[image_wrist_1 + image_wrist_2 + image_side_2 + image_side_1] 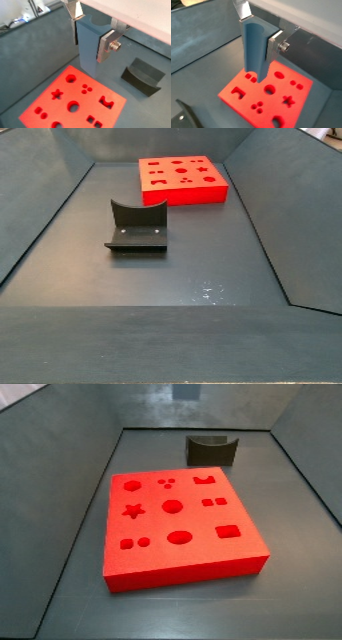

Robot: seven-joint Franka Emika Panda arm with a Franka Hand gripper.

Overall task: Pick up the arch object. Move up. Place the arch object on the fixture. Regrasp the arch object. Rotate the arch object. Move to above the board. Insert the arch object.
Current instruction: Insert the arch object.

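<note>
In both wrist views the gripper (pixel 91 31) hangs high above the grey floor with its jaws closed on the arch object (pixel 89 47), a slate grey-blue oblong block that stands upright between the two flat silver fingers (pixel 73 11). One finger presses its narrow side and the second, carrying a small bolt, clamps the opposite side, so the jaws are narrow and gripping the block near its upper part, while most of its length hangs free below them. In a wrist view the block's lower end shows over the far edge of the board (pixel 72 102), the bright red slab with a star, circles, ovals, squares and a notched arch hole, and the fixture (pixel 141 76), a dark bracket with a curved dip, stands on the floor just beyond the board's corner, apart from it. In a wrist view the arch object (pixel 256 45) again sits upright in the gripper (pixel 259 29), its tip hanging above the board (pixel 271 97) near a pair of square holes. In a side view the board (pixel 177 529) lies flat in the middle of the floor and the fixture (pixel 210 449) stands behind it, near but not touching. In a side view the fixture (pixel 136 226) is in front and the board (pixel 182 178) behind; neither side view shows the gripper or the block.
</note>
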